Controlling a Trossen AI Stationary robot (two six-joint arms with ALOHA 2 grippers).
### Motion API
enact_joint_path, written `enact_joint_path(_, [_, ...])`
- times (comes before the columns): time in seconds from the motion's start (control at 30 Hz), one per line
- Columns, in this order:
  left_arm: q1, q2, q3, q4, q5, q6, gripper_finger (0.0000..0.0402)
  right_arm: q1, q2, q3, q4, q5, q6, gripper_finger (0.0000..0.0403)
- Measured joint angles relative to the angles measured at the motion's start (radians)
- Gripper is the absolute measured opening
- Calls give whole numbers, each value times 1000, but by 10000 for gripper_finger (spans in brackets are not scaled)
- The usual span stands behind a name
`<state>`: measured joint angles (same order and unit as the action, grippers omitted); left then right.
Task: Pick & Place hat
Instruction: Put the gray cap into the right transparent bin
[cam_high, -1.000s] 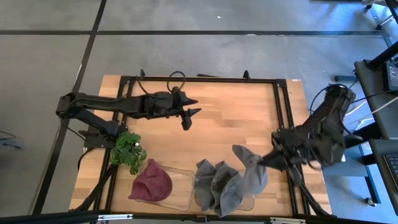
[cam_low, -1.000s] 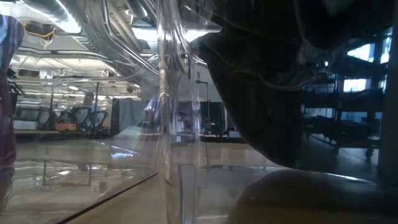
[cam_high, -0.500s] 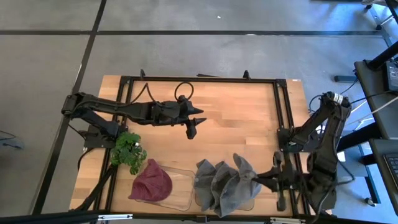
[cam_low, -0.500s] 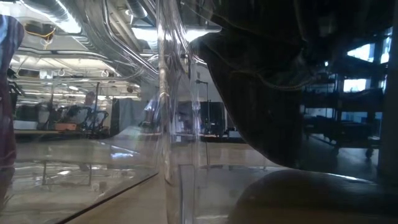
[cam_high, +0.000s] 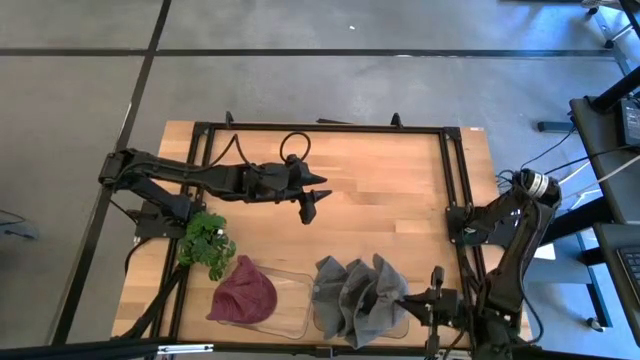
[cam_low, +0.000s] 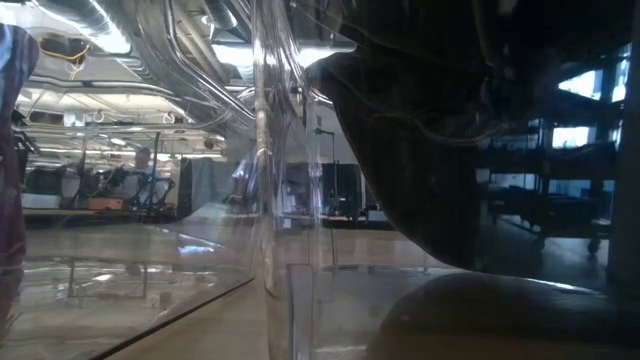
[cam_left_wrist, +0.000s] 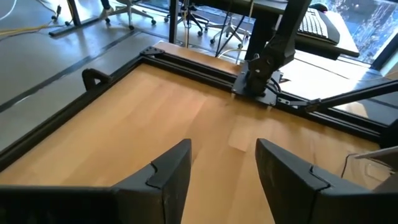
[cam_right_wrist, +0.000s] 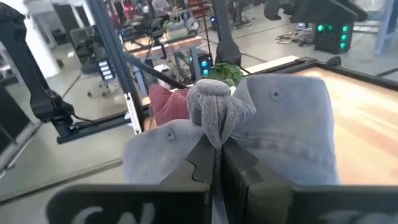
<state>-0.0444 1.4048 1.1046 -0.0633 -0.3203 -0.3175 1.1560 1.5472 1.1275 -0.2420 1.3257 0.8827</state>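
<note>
A grey hat (cam_high: 378, 288) lies crumpled on other grey hats (cam_high: 338, 298) in a clear bin at the table's near edge. It fills the right wrist view (cam_right_wrist: 292, 124) and shows as a dark mass in the low view (cam_low: 430, 140). My right gripper (cam_high: 418, 303) (cam_right_wrist: 216, 163) is just to the right of the bin, shut on this hat. My left gripper (cam_high: 308, 206) (cam_left_wrist: 224, 168) hovers open over the middle of the table, touching nothing. A maroon hat (cam_high: 244, 291) rests on the neighbouring clear bin's left end. My right gripper pinches a bunched fold of the grey hat (cam_right_wrist: 214, 118) between its two shut fingers (cam_right_wrist: 239, 165), with several layers gathered in the pinch. The fingers come from the table's right side, roughly level. The rest of the hat lies slack on the pile in the bin.
A green plant (cam_high: 207, 242) sits near the left edge beside the maroon hat. The clear bin's wall (cam_low: 270, 200) stands close before the low camera. A black frame (cam_high: 455, 190) borders the wooden top, and bare wood (cam_high: 380, 190) lies beyond the bins.
My right gripper has moved toward the near edge and down, staying shut on the grey hat. The hat, hanging lifted to the right of the bin before, has been drawn over and now lies on the grey pile. My left gripper has shifted slightly toward the right.
</note>
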Motion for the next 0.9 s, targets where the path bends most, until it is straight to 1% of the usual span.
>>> enact_joint_path(0.07, [0, 0, 0, 0, 0, -6, 173, 12, 22, 0, 4, 31, 46, 15])
enact_joint_path(0.17, [0, 0, 0, 0, 0, -7, 175, 27, 45, 0, 42, 42, 82, 13])
enact_joint_path(0.23, [0, 0, 0, 0, 0, -10, 175, 33, 60, 0, 90, 66, 77, 13])
enact_joint_path(0.33, [0, 0, 0, 0, 0, -10, 174, 34, 62, 0, 199, 77, 1, 14])
enact_joint_path(0.43, [4, 0, 0, 0, -2, -10, 173, 34, 63, 0, 258, 73, -68, 14])
enact_joint_path(0.63, [9, 0, 0, 0, -8, -10, 174, 37, 58, -3, 255, 75, -64, 14])
enact_joint_path(0.77, [9, 0, 0, 0, -8, -10, 174, 59, 2, -3, 271, 74, -162, 14])
enact_joint_path(0.9, [9, 0, 0, -1, -8, -10, 175, 95, -44, -3, 288, 5, -227, 13])
